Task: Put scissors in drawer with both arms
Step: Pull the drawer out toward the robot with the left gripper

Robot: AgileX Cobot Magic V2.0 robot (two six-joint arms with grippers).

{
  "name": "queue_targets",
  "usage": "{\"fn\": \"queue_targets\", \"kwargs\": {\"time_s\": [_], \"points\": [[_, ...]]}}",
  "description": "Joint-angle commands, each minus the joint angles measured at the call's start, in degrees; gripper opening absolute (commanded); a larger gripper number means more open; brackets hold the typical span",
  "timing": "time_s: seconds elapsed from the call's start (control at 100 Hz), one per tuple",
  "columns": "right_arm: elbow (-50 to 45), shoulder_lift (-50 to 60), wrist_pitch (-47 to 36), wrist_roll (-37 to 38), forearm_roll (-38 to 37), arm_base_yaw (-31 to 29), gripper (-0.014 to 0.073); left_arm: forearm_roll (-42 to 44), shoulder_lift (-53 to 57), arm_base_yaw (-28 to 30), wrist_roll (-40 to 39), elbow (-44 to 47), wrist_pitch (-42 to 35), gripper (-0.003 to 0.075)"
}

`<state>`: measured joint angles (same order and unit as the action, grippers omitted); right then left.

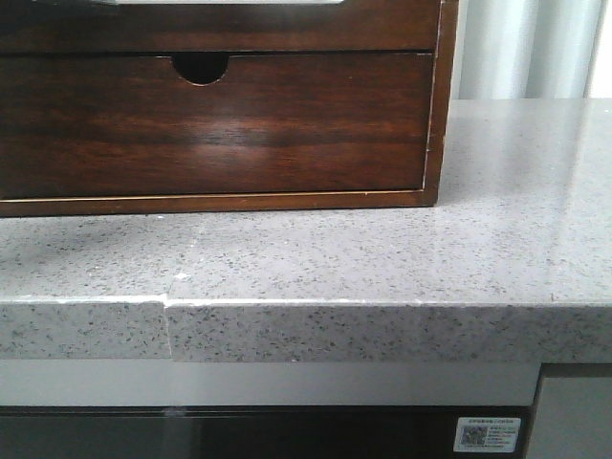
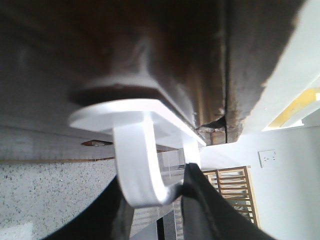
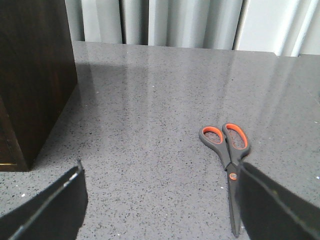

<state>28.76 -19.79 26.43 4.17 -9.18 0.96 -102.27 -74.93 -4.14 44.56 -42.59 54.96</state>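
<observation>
Front view: a dark wooden cabinet [image 1: 435, 115] stands on the speckled grey worktop [image 1: 497, 239]. Its lower drawer with the half-round notch [image 1: 201, 67] is closed; of the drawer [image 1: 220, 24] above, only the bottom strip shows.

Left wrist view: my left tool [image 2: 152, 200] has its fingers on either side of a white hook handle [image 2: 135, 165] fixed to dark wood; I cannot tell whether they pinch it.

Right wrist view: my right tool [image 3: 160, 200] is spread wide, holding nothing. The scissors [image 3: 227, 160], grey with orange-lined handles, lie flat and closed on the worktop, well apart from the cabinet.
</observation>
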Motion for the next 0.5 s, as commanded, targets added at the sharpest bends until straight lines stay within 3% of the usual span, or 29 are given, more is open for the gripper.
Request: {"fn": "queue_targets", "kwargs": {"time_s": [0.0,0.24,0.49], "points": [[2.0,-0.9,-4.5,-0.2,-0.3,-0.3,0.0549,-4.8,1.5,0.0,2.7,-2.5,1.6,0.0024],[2.0,-0.9,-4.5,-0.2,-0.3,-0.3,0.0549,-4.8,2.5,0.0,2.5,-2.1,5.8,0.0006],[2.0,-0.9,-4.5,-0.2,-0.3,-0.3,0.0549,-4.8,9.9,0.0,1.9,4.8,6.1,0.0006]]}}
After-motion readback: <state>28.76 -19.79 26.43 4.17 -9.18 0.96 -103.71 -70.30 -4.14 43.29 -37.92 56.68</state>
